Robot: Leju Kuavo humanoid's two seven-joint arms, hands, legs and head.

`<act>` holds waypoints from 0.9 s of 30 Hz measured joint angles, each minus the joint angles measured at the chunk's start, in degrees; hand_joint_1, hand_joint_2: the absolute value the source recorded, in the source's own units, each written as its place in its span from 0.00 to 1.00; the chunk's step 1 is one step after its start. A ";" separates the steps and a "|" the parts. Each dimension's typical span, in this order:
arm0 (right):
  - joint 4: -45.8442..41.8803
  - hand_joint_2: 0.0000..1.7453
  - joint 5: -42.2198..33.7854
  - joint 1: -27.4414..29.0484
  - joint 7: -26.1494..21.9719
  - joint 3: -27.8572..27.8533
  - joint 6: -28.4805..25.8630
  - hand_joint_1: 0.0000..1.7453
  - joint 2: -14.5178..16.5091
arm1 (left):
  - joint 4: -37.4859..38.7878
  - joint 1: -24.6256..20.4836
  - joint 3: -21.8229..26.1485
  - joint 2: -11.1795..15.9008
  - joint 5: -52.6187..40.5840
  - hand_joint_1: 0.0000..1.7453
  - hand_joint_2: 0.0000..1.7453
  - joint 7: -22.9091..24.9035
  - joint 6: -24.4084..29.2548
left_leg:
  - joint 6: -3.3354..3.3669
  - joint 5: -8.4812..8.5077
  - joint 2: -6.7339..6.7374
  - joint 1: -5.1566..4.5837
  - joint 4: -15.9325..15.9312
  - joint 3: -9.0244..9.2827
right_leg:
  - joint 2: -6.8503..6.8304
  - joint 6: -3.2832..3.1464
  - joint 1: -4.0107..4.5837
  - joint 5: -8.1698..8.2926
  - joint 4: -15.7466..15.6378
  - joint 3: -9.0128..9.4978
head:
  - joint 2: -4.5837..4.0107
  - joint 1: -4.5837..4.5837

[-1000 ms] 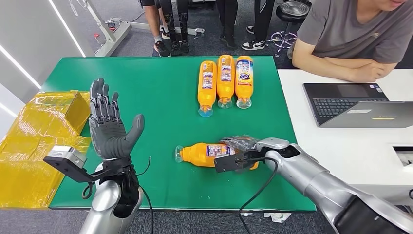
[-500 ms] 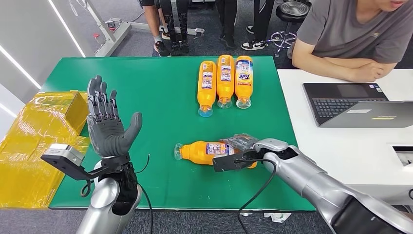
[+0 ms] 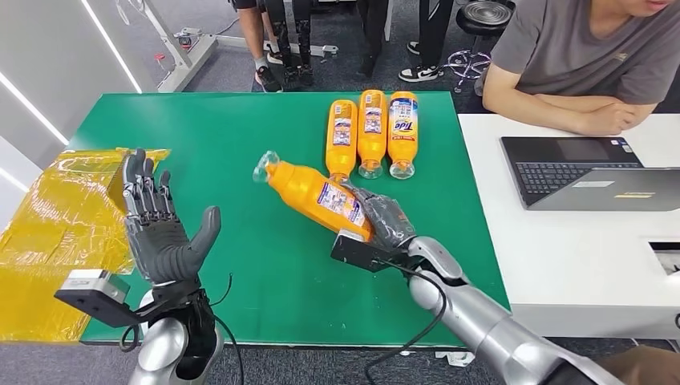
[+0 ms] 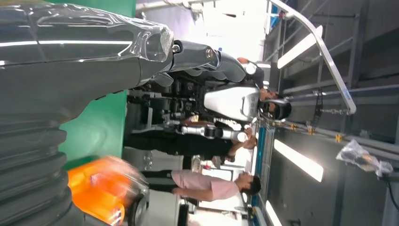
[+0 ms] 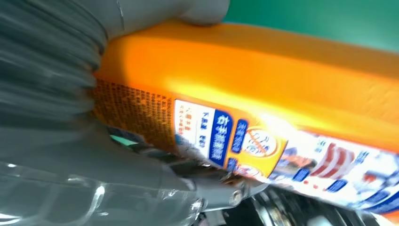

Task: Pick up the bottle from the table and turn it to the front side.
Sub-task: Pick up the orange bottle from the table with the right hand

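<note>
The orange plastic detergent bottle with a clear cap [image 3: 311, 192] is held clear of the green table top [image 3: 240, 144] by the right hand [image 3: 382, 218], whose dark fingers are wrapped round its lower body. It is carried tilted, cap end up and towards the far left, base end buried in the palm. One second ago the same bottle was lying flat on the green surface near the front edge with the hand closed over it; it has since been lifted and swung towards the middle of the table, so the pick-up can be judged done and the turning to the front side as under way. In the right wrist view a printed label [image 5: 263, 150] with blue and white panels is seen on the smooth, glossy orange wall, beside a patch of fine dark print. The left hand [image 3: 160, 228] is raised with its palm open and its fingers spread, holding nothing; it has drifted slightly to the left and lower. Three more orange bottles [image 3: 371, 132] lie side by side at the far edge, caps towards the robot. Crinkled yellow film-wrapped packaging [image 3: 56, 233] lies on the left end of the table.
</note>
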 joint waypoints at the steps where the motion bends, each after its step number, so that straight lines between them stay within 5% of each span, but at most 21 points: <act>1: -2.32 1.00 -0.89 2.16 -1.24 -1.83 -2.40 1.00 0.73 | -0.53 0.66 0.14 0.00 -0.03 0.00 1.00 0.00 0.03 | -0.01 -0.01 -0.04 0.00 -0.02 -0.01 | -0.04 -0.01 0.00 -0.03 0.00 0.00 | 0.00 0.00; 12: -16.31 1.00 -4.88 14.90 -8.93 -11.67 -8.38 1.00 4.74 | -2.84 3.17 0.70 0.48 2.15 0.00 1.00 0.00 0.01 | -0.02 -0.02 -0.04 -0.03 -0.04 -0.04 | -0.05 -0.02 -0.01 -0.02 -0.01 0.00 | 0.00 -0.01; 27: -19.67 1.00 -5.92 15.05 -9.04 -11.74 -4.10 1.00 7.21 | -5.94 4.85 1.25 2.08 6.59 0.00 1.00 0.00 -2.23 | -0.03 -0.01 -0.04 -0.03 -0.04 -0.04 | -0.05 -0.03 -0.01 -0.02 0.00 0.00 | 0.00 -0.01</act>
